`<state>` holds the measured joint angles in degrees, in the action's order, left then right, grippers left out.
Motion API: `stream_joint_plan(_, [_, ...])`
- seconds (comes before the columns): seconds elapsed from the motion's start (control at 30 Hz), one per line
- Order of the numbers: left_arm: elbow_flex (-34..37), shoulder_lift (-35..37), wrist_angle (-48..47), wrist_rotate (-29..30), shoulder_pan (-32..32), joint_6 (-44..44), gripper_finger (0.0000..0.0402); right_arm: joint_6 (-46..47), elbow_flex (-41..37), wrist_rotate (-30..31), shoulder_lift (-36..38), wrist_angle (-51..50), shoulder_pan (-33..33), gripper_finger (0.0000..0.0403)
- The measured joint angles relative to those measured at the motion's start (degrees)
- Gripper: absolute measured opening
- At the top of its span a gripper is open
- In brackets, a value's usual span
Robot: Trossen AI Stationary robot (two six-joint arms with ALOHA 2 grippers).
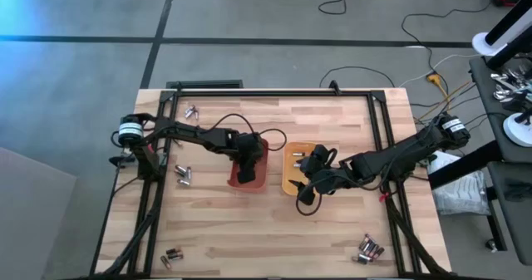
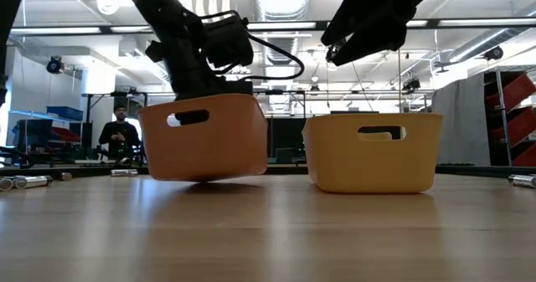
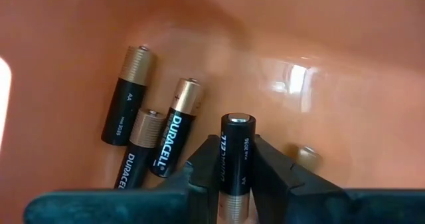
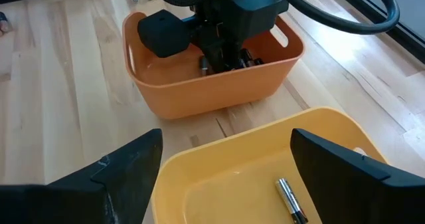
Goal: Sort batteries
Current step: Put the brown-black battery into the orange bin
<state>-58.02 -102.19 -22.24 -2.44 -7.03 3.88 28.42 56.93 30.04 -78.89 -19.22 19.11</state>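
My left gripper [image 1: 247, 170] reaches down into the orange tray [image 1: 259, 180] and is shut on a dark battery with a coppery band [image 3: 237, 151]. Three more dark and coppery batteries [image 3: 174, 125] lie on the tray's floor, and another [image 3: 309, 159] lies beside the fingers. My right gripper [image 4: 226, 164] stands open above the near rim of the yellow tray [image 4: 219, 164], touching nothing. A silvery battery [image 4: 290, 199] lies on the yellow tray's floor. My left gripper pinches the battery's dark body [image 3: 237, 159] between its two fingers. The fingers come from above, pointing down into the orange tray, and the battery lies along them. Its coppery end [image 3: 238, 121] points at the tray's floor. Whether that end touches the floor, I cannot tell.
Loose batteries lie in small groups on the wooden table: far left [image 1: 191, 111], left of the orange tray [image 1: 183, 174], near left [image 1: 170, 255] and near right [image 1: 370, 248]. The two trays stand side by side mid-table. A person [image 2: 119, 131] sits in the room beyond.
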Motion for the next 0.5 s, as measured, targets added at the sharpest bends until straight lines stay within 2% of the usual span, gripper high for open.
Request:
stream_joint_plan(0.2, [-0.27, 0.02, -0.09, 0.15, 0.00, 1.79, 0.0082, -0.66, -0.04, 0.02, 0.39, -0.07, 0.00, 0.0345])
stream_joint_plan(0.5, [-0.44, 0.57, 0.24, 0.04, 0.02, 2.11, 0.0107, -1.25, -0.04, 0.02, 0.42, -0.23, 0.00, 0.0346])
